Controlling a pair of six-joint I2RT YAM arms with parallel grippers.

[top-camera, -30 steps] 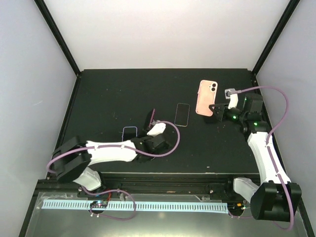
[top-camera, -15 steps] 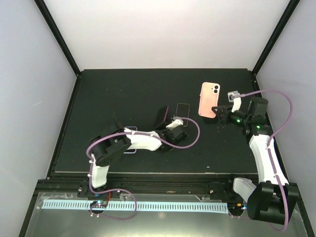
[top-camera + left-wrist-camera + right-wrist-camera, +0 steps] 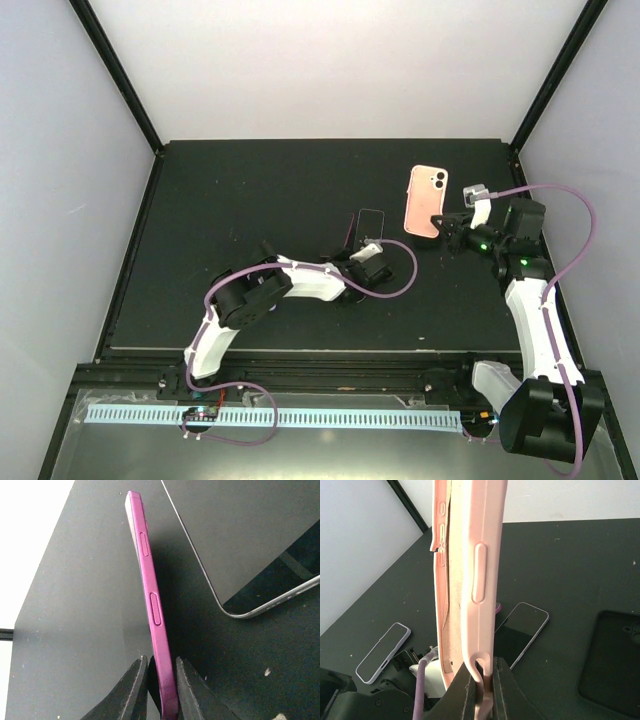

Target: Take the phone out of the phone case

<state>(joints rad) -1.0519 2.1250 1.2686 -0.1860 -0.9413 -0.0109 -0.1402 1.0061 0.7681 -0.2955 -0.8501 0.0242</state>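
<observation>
The salmon-pink phone case (image 3: 424, 199) hangs in the air at the far right, its back with the camera cutout facing up. My right gripper (image 3: 440, 222) is shut on its lower edge. In the right wrist view the case (image 3: 479, 555) stands edge-on above the gripper (image 3: 482, 667), and its tan inner lining shows with no phone inside. My left gripper (image 3: 354, 252) is shut on a magenta-edged phone (image 3: 348, 237) and holds it on its edge. In the left wrist view this phone (image 3: 150, 595) rises from between the two fingers (image 3: 135, 690).
A black phone with a pale rim (image 3: 371, 224) lies flat just right of the magenta phone; it also shows in the left wrist view (image 3: 240, 550). Another pale-rimmed phone (image 3: 382, 652) lies behind the left arm. A flat black slab (image 3: 615, 655) lies to the right.
My left arm has swung right and farther out, carrying the magenta phone up beside the flat phone. My right gripper has shifted slightly right with the pink case.
</observation>
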